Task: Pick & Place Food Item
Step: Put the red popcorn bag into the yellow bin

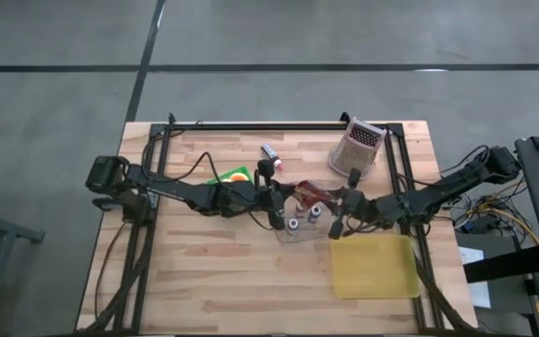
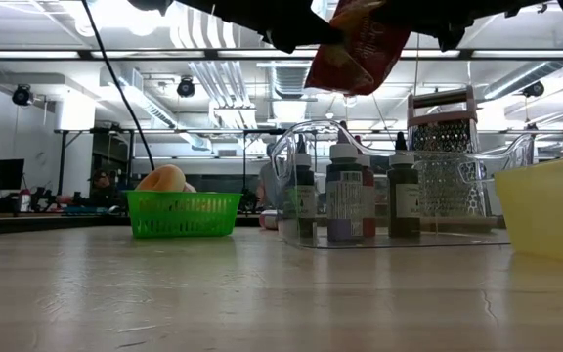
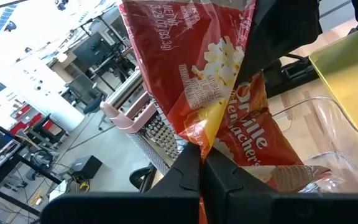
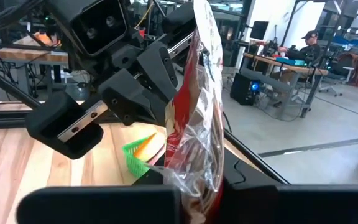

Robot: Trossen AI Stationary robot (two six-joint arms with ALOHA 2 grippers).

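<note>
A red popcorn bag (image 1: 312, 194) hangs in the air between my two grippers, above a clear tray (image 1: 288, 236) that holds four small bottles (image 2: 345, 200). My left gripper (image 1: 282, 198) comes in from the table's left and is shut on the bag. My right gripper (image 1: 338, 208) comes in from the right and is shut on the bag's other end. In the low view the bag (image 2: 358, 44) shows well above the bottles. My left gripper pinches a crumpled edge of the bag (image 3: 209, 142) between its two shut fingers, coming roughly level from the table's left. The bag stands out beyond the fingertips, lifted clear of the tray. My right gripper pinches the bag's opposite end (image 4: 199, 167) between its two fingers, level from the table's right. The wrinkled foil rises upright past the fingers, and nothing of it rests on anything.
A green basket (image 1: 232, 175) with food stands left of the tray. A metal grater with a pink handle (image 1: 356, 150) stands at the far right. A yellow bin (image 1: 372, 267) sits at the near right. A small marker-like thing (image 1: 269, 151) lies at the far middle.
</note>
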